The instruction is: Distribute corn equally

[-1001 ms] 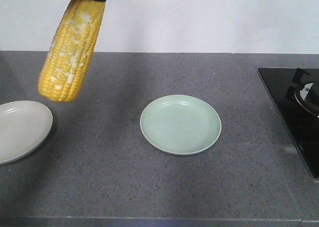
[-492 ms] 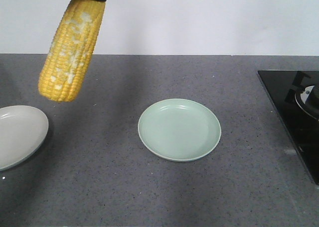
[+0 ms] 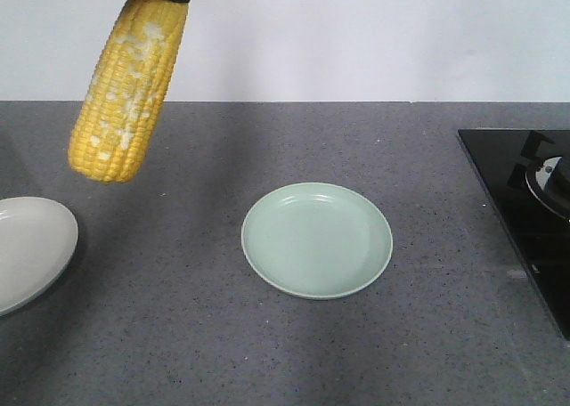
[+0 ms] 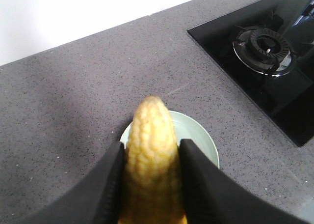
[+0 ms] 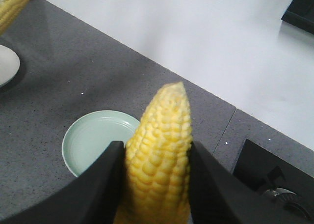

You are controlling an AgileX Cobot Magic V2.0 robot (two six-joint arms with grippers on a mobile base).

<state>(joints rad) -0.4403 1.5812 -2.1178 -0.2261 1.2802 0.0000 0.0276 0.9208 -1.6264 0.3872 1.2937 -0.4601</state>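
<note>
Upper left of frame, the left gripper (image 4: 151,184) clamps a white-patched yellow corn cob (image 3: 125,90) hanging point-up, left of the empty pale-green round plate (image 3: 316,239); the right gripper (image 5: 154,184) clamps another cob (image 5: 159,155).

Two yellow cobs are visible, one white-patched cob (image 3: 120,94) hanging tilted, another cob (image 5: 159,160) seemingly upright.

My left gripper (image 4: 151,184) shows 2 matte black fingers (image 4: 105,189), smooth and rounded, broad at the base and narrowing toward blunt tips. My right gripper (image 5: 154,184) has the same 2 plain black fingers (image 5: 98,187), with gently curved outer edges and no markings. From the front, only a dark black edge of me shows at the top left corner.
</note>
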